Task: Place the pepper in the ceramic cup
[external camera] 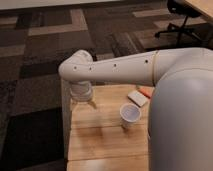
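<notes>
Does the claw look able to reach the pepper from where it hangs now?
Probably yes. The claw hangs over the table near its left edge; the pepper lies far right, beside the white block. The cup stands nearer the camera, off the line between them.

One light wooden table (100,145) carries one small white cylindrical ceramic cup (130,115), one flat white rectangular block (137,97) and one slender orange-red pepper (146,91). One gripper (84,104) hangs at the cup's ten o'clock. One black office chair (180,17) stands at one o'clock.
</notes>
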